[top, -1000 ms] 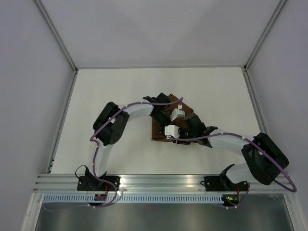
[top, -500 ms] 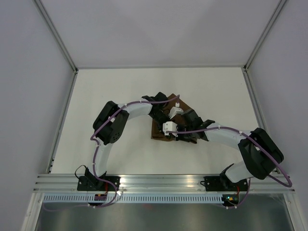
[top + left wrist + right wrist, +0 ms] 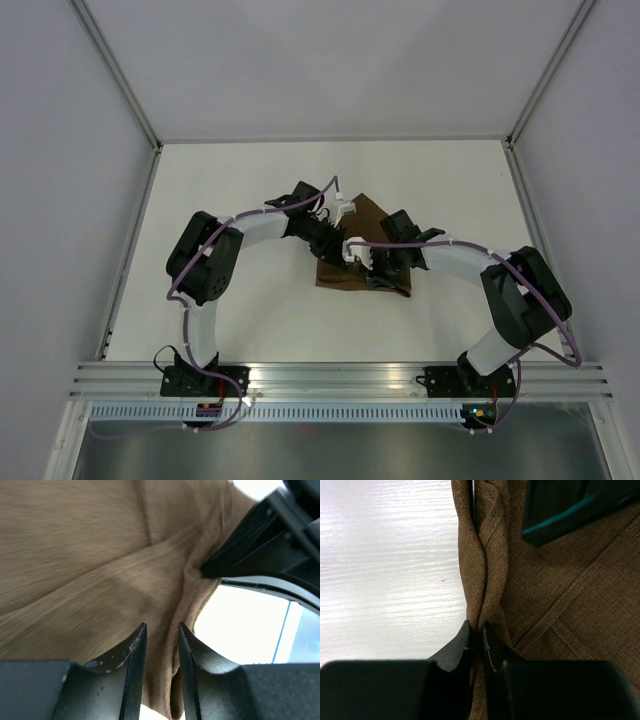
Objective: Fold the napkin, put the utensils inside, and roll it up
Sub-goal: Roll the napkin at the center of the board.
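The dark-brown napkin (image 3: 372, 214) lies folded in the middle of the white table (image 3: 230, 180), with both arms reaching over it. My right gripper (image 3: 476, 627) is shut on a raised fold along the napkin's (image 3: 560, 605) edge, where cloth meets bare table. My left gripper (image 3: 161, 627) is open; its jaws stand a little apart over the napkin (image 3: 90, 565), with a crease running between them and nothing pinched. A dark piece with a teal edge (image 3: 555, 522) shows on the cloth in the right wrist view. I cannot tell whether it is one of the utensils.
In the left wrist view, one black finger of the right gripper (image 3: 250, 550) sits close by on the cloth. Grey walls and a metal frame (image 3: 130, 250) enclose the table. An aluminium rail (image 3: 330, 378) carries both arm bases at the near edge.
My right gripper has closed on the napkin's fold. My left gripper has opened, and it has moved toward the far side of the table.
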Available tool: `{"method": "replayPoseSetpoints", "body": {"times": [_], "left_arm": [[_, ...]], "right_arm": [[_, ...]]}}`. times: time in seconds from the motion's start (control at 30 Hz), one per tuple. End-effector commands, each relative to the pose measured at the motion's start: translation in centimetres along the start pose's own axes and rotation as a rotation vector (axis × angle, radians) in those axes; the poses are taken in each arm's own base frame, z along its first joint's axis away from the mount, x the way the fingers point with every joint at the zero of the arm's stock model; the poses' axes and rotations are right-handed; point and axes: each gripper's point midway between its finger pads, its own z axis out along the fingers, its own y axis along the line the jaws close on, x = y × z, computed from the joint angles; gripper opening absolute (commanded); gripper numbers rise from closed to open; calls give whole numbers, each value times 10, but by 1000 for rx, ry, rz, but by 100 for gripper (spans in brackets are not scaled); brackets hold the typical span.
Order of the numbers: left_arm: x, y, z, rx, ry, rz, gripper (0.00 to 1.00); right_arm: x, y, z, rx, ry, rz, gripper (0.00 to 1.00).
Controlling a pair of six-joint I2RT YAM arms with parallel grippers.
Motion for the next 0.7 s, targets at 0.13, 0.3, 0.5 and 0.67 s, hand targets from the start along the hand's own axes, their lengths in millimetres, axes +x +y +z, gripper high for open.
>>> {"method": "replayPoseSetpoints", "body": {"times": [0.13, 0.3, 0.5, 0.67], "left_arm": [[-85, 5, -68, -233, -412, 51, 37], [-108, 16, -127, -500, -730, 64, 36], [-119, -10, -173, -650, -946, 258, 37], [-111, -33, -150, -834, -856, 573, 36]], "right_arm": [[10, 10, 0, -193, 3, 118, 4], [16, 5, 1, -312, 2, 230, 3], [25, 0, -1, -450, -11, 355, 2], [38, -2, 2, -531, 8, 460, 1]]}}
